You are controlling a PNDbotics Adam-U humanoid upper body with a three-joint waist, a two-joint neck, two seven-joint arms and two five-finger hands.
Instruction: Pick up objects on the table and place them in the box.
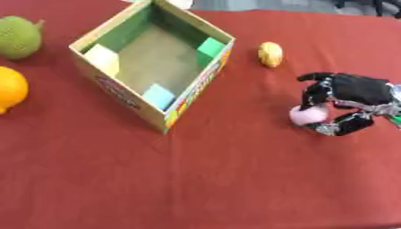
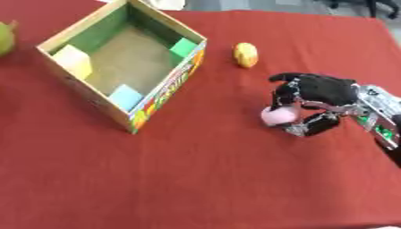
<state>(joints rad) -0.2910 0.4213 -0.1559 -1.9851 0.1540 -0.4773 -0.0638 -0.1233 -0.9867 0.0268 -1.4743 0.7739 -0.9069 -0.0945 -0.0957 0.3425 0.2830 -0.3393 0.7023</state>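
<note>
Right hand (image 2: 317, 96) curled round pink object (image 2: 277, 116), pinching between fingers and thumb, on red table (image 1: 235, 179) right of open box (image 1: 94, 42).

Grasp step, by the look of it; object apparently not lifted yet. Next: raise, carry left over box rim, release inside. Yellow fruit (image 1: 270, 54), orange (image 1: 9, 88), green fruit (image 1: 19, 36) waiting outside. Left hand out of sight.

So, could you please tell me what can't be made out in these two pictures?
- Pink object: the right hand's curled fingers cover part of it, so its shape stays unclear.
- Left hand: in neither view.
- Orange fruit: cut by the left eye view's left edge.
- Box: side print too blurred to read.
- Pale thing: cropped at the top edge.
</note>
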